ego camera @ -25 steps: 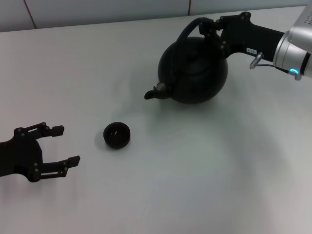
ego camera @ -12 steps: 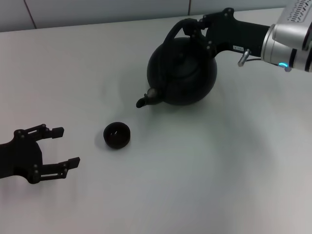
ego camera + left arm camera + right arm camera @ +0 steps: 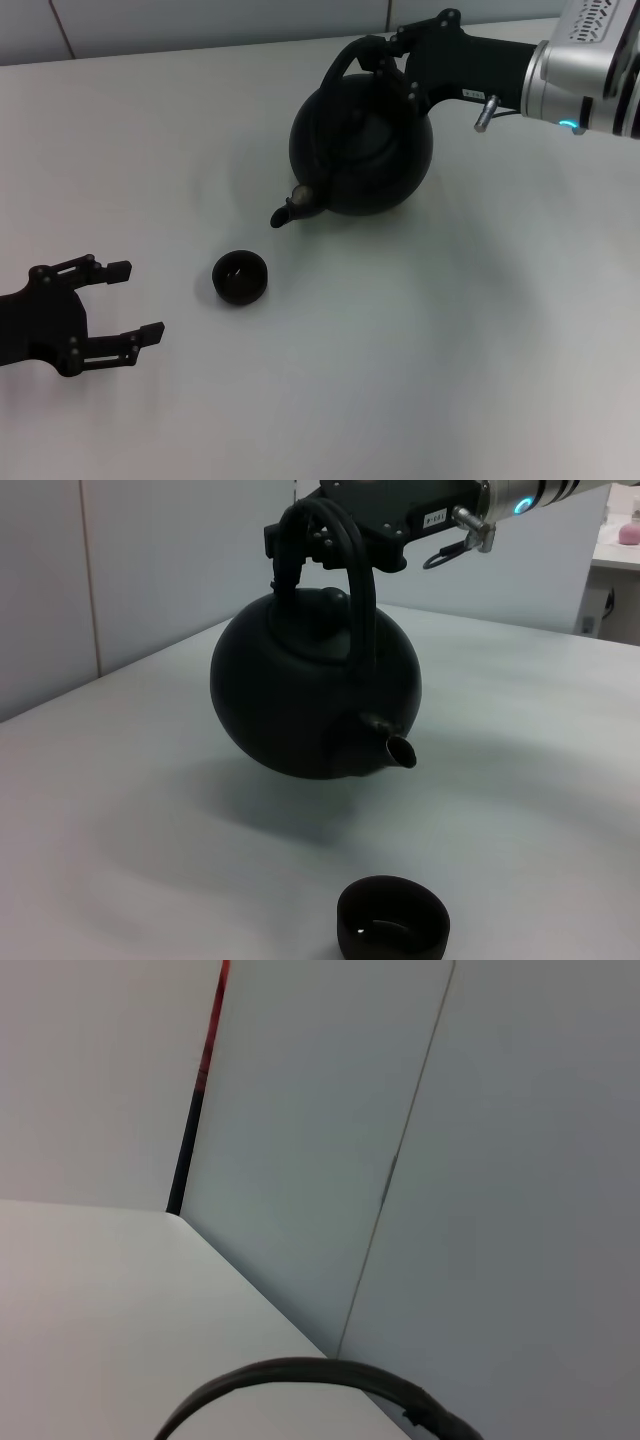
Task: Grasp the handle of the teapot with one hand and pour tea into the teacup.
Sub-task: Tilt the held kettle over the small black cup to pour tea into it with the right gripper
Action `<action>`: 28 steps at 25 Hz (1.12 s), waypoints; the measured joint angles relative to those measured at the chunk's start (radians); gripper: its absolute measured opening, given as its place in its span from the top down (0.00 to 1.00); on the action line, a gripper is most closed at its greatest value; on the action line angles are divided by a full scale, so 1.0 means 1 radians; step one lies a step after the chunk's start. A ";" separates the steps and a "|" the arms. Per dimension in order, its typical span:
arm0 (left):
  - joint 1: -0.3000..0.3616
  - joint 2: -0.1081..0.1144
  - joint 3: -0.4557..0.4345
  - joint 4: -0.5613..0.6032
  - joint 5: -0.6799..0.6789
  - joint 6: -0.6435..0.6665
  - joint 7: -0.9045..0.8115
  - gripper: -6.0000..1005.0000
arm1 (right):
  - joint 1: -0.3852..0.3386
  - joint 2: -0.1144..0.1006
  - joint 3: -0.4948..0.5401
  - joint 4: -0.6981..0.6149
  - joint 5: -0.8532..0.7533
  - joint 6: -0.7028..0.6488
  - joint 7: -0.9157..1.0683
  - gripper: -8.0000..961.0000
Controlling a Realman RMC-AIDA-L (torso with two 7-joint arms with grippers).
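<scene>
My right gripper [image 3: 392, 58] is shut on the black arched handle [image 3: 345, 62] of the round matte black teapot [image 3: 360, 150]. It holds the pot in the air over the white table, spout [image 3: 288, 208] pointing towards the cup. In the left wrist view the lifted teapot [image 3: 310, 695] hangs above its shadow, with the handle [image 3: 345, 580] in the right gripper [image 3: 300, 535]. The small dark teacup [image 3: 240, 277] stands on the table below and left of the spout; it also shows in the left wrist view [image 3: 392, 920]. The handle's arc [image 3: 300, 1375] shows in the right wrist view. My left gripper [image 3: 125, 300] is open and empty, left of the cup.
The white table [image 3: 420, 360] runs back to a pale wall [image 3: 200, 20] behind the teapot. Nothing else stands on it.
My right gripper has carried the teapot to the left and slightly towards the cup, so the spout now sits closer above it. The left arm and the cup have not moved.
</scene>
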State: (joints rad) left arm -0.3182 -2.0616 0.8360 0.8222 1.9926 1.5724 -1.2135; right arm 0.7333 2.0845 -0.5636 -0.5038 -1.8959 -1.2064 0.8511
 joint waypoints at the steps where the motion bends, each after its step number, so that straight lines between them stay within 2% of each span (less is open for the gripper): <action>1: 0.000 0.000 0.000 0.000 0.000 0.000 0.000 0.14 | 0.000 0.000 0.000 -0.002 0.000 0.000 -0.001 0.90; 9: -0.001 -0.004 -0.016 -0.006 -0.005 0.000 -0.005 0.14 | 0.001 0.002 0.000 -0.028 0.000 -0.002 -0.001 0.90; 19: 0.000 -0.002 -0.025 -0.016 -0.019 0.006 -0.019 0.14 | 0.006 0.003 -0.050 -0.048 0.002 -0.001 0.008 0.90; 28: 0.001 0.000 -0.025 -0.016 -0.019 0.009 -0.032 0.14 | -0.009 0.003 -0.198 -0.093 0.112 0.015 0.009 0.90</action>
State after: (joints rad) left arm -0.3175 -2.0616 0.8114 0.8065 1.9740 1.5816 -1.2452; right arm 0.7244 2.0878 -0.7614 -0.5965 -1.7835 -1.1918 0.8601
